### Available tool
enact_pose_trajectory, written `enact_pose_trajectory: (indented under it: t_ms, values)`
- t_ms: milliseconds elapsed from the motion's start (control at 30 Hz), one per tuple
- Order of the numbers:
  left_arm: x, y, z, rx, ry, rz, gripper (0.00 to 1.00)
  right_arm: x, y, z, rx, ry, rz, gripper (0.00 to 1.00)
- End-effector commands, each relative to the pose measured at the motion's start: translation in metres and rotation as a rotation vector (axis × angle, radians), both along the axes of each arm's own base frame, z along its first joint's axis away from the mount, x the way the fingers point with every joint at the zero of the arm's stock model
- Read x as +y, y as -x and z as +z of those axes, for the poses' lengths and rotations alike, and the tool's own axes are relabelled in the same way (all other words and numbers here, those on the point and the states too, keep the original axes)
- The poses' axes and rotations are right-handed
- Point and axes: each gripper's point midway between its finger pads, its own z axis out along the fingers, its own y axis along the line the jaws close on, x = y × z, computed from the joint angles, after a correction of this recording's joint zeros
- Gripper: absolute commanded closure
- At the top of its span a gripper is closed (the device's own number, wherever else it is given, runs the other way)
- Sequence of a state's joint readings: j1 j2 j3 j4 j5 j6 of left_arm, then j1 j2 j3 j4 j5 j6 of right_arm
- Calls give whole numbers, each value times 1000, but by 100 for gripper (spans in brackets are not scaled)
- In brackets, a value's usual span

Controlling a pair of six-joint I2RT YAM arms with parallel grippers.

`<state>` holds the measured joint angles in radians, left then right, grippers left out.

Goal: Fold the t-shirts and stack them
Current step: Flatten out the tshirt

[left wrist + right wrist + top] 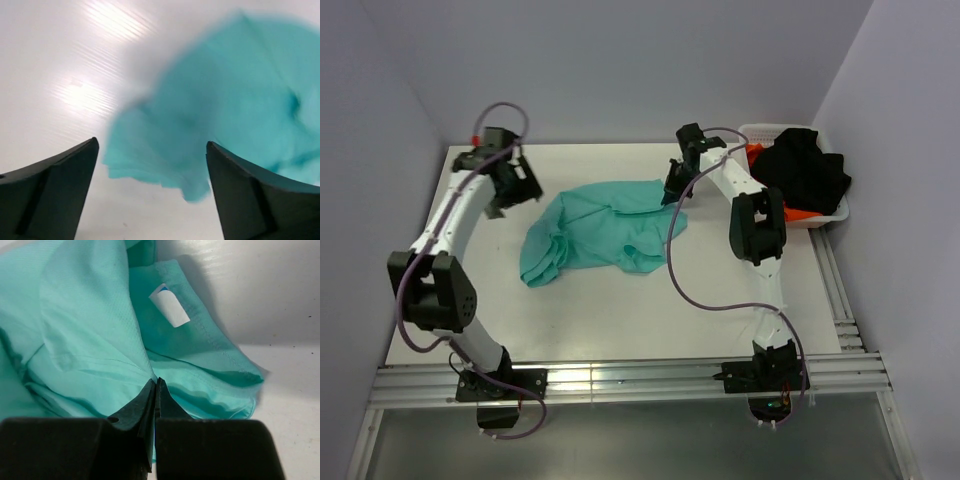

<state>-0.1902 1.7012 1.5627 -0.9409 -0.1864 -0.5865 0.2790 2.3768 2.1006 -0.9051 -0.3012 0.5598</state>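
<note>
Teal t-shirt (595, 228), white label (169, 305); black t-shirt (807, 170); orange-red t-shirt (757, 154); white basket (761, 128).

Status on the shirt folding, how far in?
Done: nothing; no folded shirt or stack is in view. In hand: the teal shirt lies crumpled mid-table, the right gripper pinches its edge near the neck label, and the left gripper is open by its other side. Left: fold it, then the black shirt and orange shirt in the basket.
</note>
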Motion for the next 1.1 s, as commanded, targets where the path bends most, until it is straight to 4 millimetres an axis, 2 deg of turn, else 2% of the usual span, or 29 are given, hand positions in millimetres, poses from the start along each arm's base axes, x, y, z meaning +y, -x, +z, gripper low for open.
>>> enact_pose_trajectory:
  t_ms: [0, 67, 133, 200, 233, 300, 333, 400, 433, 533, 567, 800, 1067]
  values:
    - [74, 5, -6, 31, -32, 176, 1, -6, -7, 39, -91, -9, -5, 100]
    - [101, 8, -11, 52, -77, 282, 1, -6, -6, 42, -97, -9, -4, 100]
    - [105, 5, -7, 32, -67, 309, 0, -8, -7, 44, -105, -2, -8, 100]
    - [94, 0, 3, -14, -6, 281, 1, -9, -8, 46, -110, 1, -8, 100]
    - [85, -9, 8, -58, 31, 246, 1, -11, -8, 45, -109, 6, -8, 100]
    - [61, -16, 17, -95, 106, 160, 1, -12, -6, 44, -108, 12, -8, 100]
    - [39, -19, 20, -99, 111, 66, 1, -12, -6, 44, -108, 14, -8, 100]
    - [14, -22, 13, -72, 93, -23, 1, -15, -3, 40, -100, 24, -7, 100]
    - [-13, -16, 8, -51, 72, -120, 1, -16, -1, 39, -99, 28, -8, 100]
    - [-50, -2, -17, 16, 58, -213, 0, -19, 2, 36, -95, 36, -5, 100]
    - [-55, 0, -26, 35, 66, -223, 1, -20, 4, 34, -88, 38, -7, 100]
    - [-70, 25, -73, 153, 32, -277, 4, -26, 10, 28, -84, 47, -14, 100]
    - [-74, 41, -110, 231, 0, -289, 8, -30, 19, 18, -70, 49, -24, 100]
